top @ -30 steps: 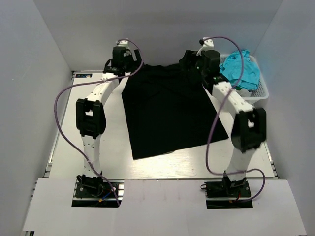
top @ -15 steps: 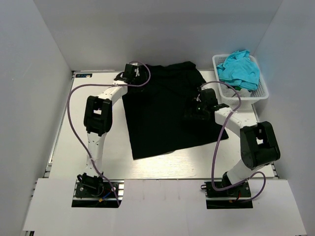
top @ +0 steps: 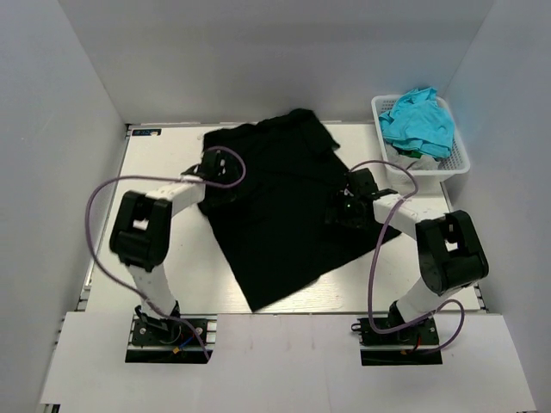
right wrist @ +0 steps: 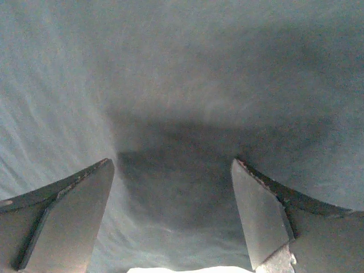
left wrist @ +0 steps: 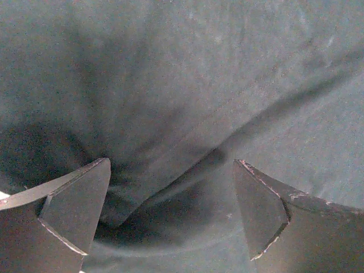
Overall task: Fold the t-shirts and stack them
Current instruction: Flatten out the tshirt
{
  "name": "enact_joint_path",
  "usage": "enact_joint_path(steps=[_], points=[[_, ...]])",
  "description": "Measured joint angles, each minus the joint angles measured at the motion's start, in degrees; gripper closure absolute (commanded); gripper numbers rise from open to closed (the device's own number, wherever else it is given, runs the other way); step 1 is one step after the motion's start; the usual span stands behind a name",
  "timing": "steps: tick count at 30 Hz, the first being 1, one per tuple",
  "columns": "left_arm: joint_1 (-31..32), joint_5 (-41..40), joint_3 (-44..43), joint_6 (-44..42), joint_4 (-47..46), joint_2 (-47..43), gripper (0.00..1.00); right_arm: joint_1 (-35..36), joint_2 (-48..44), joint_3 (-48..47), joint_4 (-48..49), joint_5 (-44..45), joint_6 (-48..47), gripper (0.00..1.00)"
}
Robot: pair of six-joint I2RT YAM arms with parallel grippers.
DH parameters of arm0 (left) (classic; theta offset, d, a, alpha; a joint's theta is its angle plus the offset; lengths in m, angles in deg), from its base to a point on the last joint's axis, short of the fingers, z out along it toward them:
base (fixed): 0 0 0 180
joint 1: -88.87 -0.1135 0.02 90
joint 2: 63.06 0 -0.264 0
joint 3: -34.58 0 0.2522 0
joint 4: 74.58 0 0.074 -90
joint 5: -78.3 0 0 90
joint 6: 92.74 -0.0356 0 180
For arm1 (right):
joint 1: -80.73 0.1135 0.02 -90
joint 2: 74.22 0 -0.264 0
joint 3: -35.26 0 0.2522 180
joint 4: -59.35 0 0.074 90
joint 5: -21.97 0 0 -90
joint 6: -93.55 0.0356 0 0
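Treating the limp black cotton t-shirt (top: 284,224), sprawling askew across the white table (top: 207,284), as light, soft and slack; favouring pinching at corners or hem. Reaching low over it with right gripper (right wrist: 170,210) and left gripper (left wrist: 170,210), both gaping, clamping nothing. Leaving the crumpled teal t-shirt (top: 417,120) in the white plastic basket (top: 456,168) beyond.

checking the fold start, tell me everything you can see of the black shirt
The black shirt is plain, dark, soft-looking cloth, spread mostly flat and askew on the white table, with one corner pointing at the near edge. Its far part is bunched and wrinkled. The left gripper, open, is low over its left edge, where a raised crease runs between the fingers. The right gripper, open, is low over smooth cloth near its right side.
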Motion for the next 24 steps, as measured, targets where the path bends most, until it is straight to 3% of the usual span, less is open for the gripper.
enact_joint_path(steps=[6, 12, 17, 20, 24], points=[[1.2, 2.3, 21.2, 8.5, 10.0, -20.8, 0.01, 0.0, 10.4, -12.2, -3.0, 4.3, -1.6, 0.1], [5.3, 12.0, 29.7, 13.6, 18.7, -34.8, 0.01, -0.2, 25.3, -32.4, -5.8, 8.8, -2.7, 0.1], [7.1, 14.0, 20.6, 12.9, 26.6, -37.2, 0.01, -0.9, 34.9, -48.5, -10.2, 11.9, -4.9, 0.1], [7.4, 12.1, 10.1, 10.4, 27.0, -36.9, 0.01, -1.1, 34.1, -49.4, -11.8, 13.3, -6.8, 0.1], [6.9, 6.4, 2.5, 7.9, 23.8, -34.2, 0.01, -1.1, 27.8, -45.4, -12.8, 13.5, -8.5, 0.1]])
